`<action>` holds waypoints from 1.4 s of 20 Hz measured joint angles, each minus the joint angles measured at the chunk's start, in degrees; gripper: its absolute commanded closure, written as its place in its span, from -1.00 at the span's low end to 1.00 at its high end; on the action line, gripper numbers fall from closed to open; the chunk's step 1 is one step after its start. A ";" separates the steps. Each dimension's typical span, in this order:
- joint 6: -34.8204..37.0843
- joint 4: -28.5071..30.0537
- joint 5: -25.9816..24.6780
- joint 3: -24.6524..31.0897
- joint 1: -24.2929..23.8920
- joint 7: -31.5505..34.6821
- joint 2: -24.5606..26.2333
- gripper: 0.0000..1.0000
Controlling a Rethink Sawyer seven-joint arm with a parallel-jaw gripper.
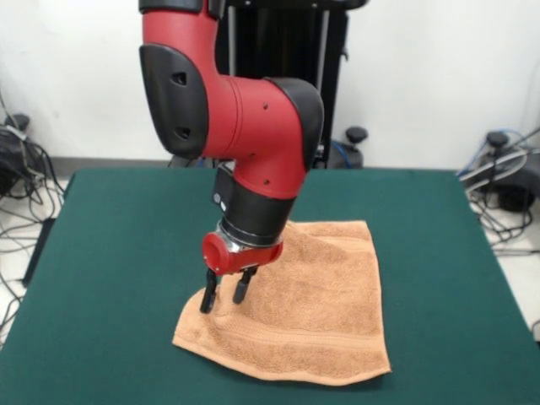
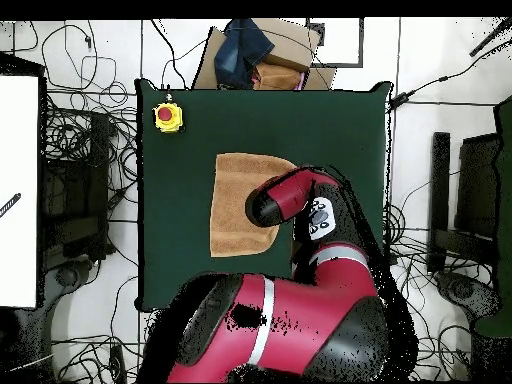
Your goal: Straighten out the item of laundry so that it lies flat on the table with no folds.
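On the green table (image 1: 118, 253) we see our gripper (image 1: 224, 295), fingers fully open and holding nothing, hovering above the peach towel (image 1: 312, 312) near its left front corner.

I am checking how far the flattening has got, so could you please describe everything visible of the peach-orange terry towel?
The peach-orange terry-cloth towel is fluffy, roughly square, with a woven band running near its front hem. It lies spread mostly flat on the dark green felt table, slightly rumpled at its front-left corner. There the open black gripper of the red arm hovers with its fingertips above the cloth. In the overhead view the arm hides part of the towel.
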 measured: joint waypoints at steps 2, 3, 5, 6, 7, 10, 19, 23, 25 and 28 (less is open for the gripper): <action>0.01 0.00 0.01 0.53 -0.38 0.00 -0.04 -1.00; 0.48 0.04 0.14 1.54 -1.25 -0.01 -0.14 -1.00; 0.76 0.12 0.21 2.00 -1.63 -0.01 -0.22 -1.00; 1.30 0.36 0.39 2.55 -2.16 -0.01 -0.38 -1.00; 1.68 0.58 0.54 2.79 -2.45 -0.01 -0.51 -1.00; 3.95 2.30 1.16 3.47 -3.11 -0.01 -1.27 -1.00; 7.81 8.57 2.91 3.89 -3.04 -0.01 -3.83 -1.00; 8.22 12.37 3.91 3.88 -2.90 -0.01 -5.96 -1.00; 8.41 13.71 4.29 3.89 -2.79 -0.01 -6.79 -1.00; 8.92 16.01 5.00 3.92 -2.67 -0.01 -8.32 -1.00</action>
